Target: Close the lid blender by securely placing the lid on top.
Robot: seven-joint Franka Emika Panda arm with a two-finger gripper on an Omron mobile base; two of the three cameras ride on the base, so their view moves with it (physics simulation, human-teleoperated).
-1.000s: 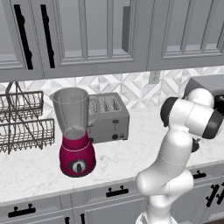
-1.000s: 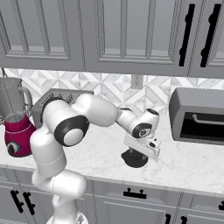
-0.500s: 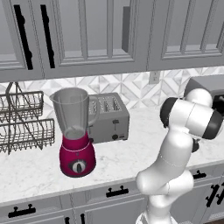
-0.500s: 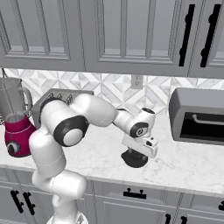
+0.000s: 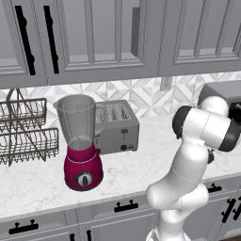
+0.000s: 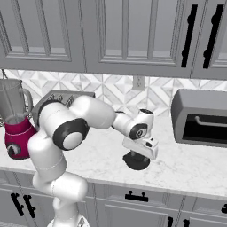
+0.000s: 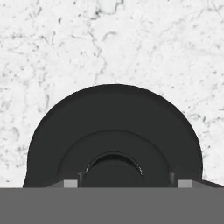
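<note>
Lid point(image 6: 136, 162), black disc, flat on marble counter point(image 6: 186, 166) at lower centre; gripper point(image 6: 140, 155) directly over its knob, jaw spread indiscernible; advise centred, level grasp before carrying to blender point(image 6: 15, 122), far left.

Grey toaster point(image 5: 115, 127), wire dish rack point(image 5: 23, 132), dark microwave point(image 6: 199, 117) on a marble counter point(image 6: 186, 166).

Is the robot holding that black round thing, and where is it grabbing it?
Can't tell. The end effector is low over the lid, around its middle knob, but a grip isn't visible.
</note>
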